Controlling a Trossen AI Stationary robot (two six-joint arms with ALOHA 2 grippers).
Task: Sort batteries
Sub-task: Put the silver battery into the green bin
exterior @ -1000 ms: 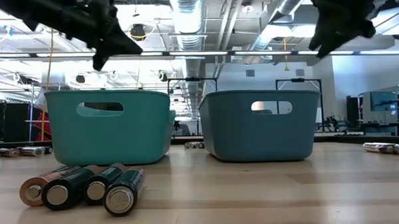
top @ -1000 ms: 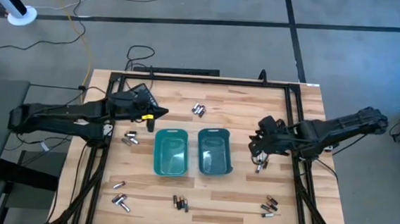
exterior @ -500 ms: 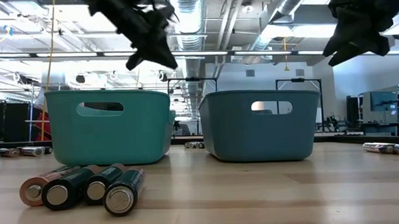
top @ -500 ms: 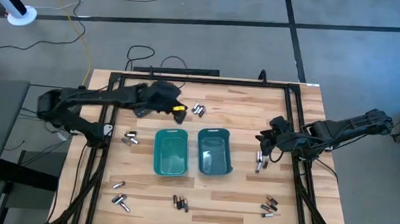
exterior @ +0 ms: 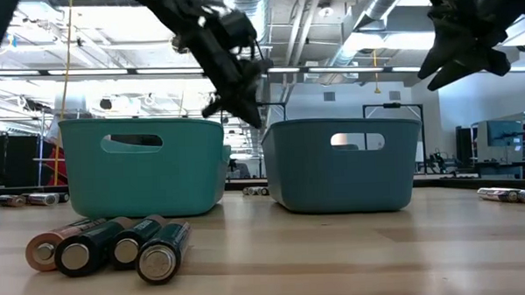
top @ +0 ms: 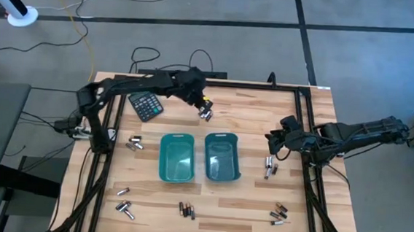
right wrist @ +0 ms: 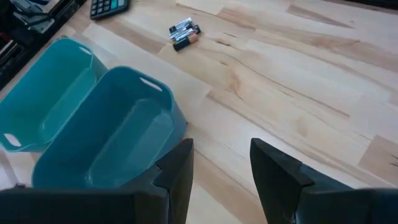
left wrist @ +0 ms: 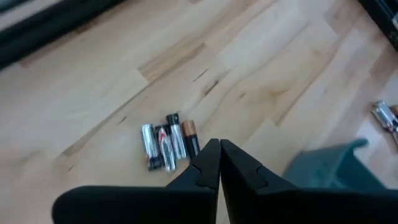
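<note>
Small batteries lie on their sides in loose groups on the wooden table: one cluster near the far edge (top: pixel 205 114) (left wrist: pixel 168 144), several at the near edge (top: pixel 186 210) (exterior: pixel 108 247), others at the left (top: pixel 134 144) and right (top: pixel 269 166). My left gripper (top: pixel 202 104) (left wrist: pixel 219 152) is shut and hovers just beside the far cluster, above the table (exterior: pixel 248 113). My right gripper (top: pixel 269 140) (right wrist: pixel 221 168) is open and raised to the right of the two teal bins (top: pixel 176 158) (top: pixel 222 157), above the right-hand batteries.
A black calculator (top: pixel 145 106) lies near the far left corner, left of the far battery cluster. The two bins stand side by side mid-table (right wrist: pixel 106 137). A black frame rail (top: pixel 209 82) runs along the far edge. More batteries lie at the near right (top: pixel 279 215).
My left gripper has swung from the left of the bins toward the table's far edge and to the right, ending over the far battery cluster. The calculator, covered by the arm before, now shows. The batteries and bins have stayed in place.
</note>
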